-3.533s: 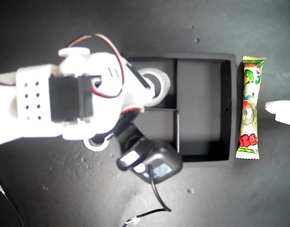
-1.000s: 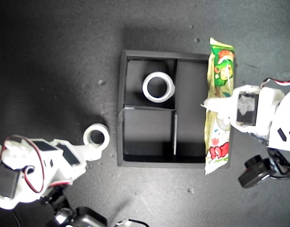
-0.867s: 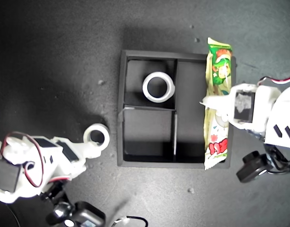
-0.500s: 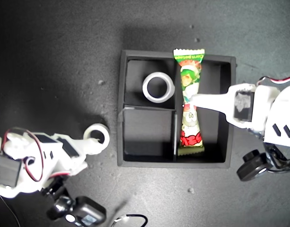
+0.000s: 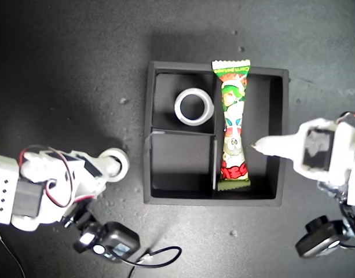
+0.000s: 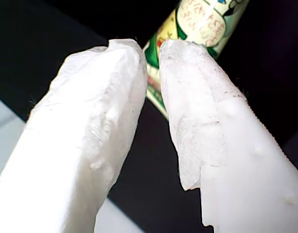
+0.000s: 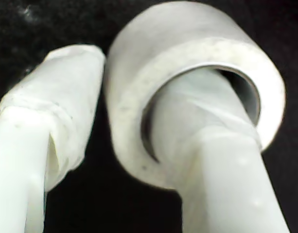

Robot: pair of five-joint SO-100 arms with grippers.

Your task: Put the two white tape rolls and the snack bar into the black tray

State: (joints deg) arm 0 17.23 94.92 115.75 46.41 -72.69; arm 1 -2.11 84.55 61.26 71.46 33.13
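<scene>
The black tray (image 5: pixel 212 201) sits mid-scene in the exterior view. The snack bar (image 5: pixel 234 127) lies in its long compartment, its far end resting on the tray wall. One white tape roll (image 5: pixel 180 107) lies flat in a small compartment. My first gripper (image 5: pixel 253 145) hovers just to the exterior view's right of the bar, fingers narrowly apart and holding nothing; the first wrist view shows the bar (image 6: pixel 207 19) beyond the first gripper (image 6: pixel 151 48). The other tape roll (image 5: pixel 116 153) is outside the tray, to the exterior view's left. My second gripper (image 7: pixel 134 77) pinches this roll's wall (image 7: pixel 139 111), one finger through the hole.
Black camera modules hang under both arms near the exterior view's bottom edge (image 5: pixel 110 246) (image 5: pixel 319 243), the one at that view's left trailing a cable (image 5: pixel 160 258). The dark tabletop (image 5: pixel 67 69) surrounds the tray. The small compartment (image 5: pixel 180 162) nearest the outside roll holds nothing.
My first gripper carried the snack bar from the tray's right wall into the long compartment, let go and drew back rightward. My second gripper pushed onto the outside roll and closed on its wall.
</scene>
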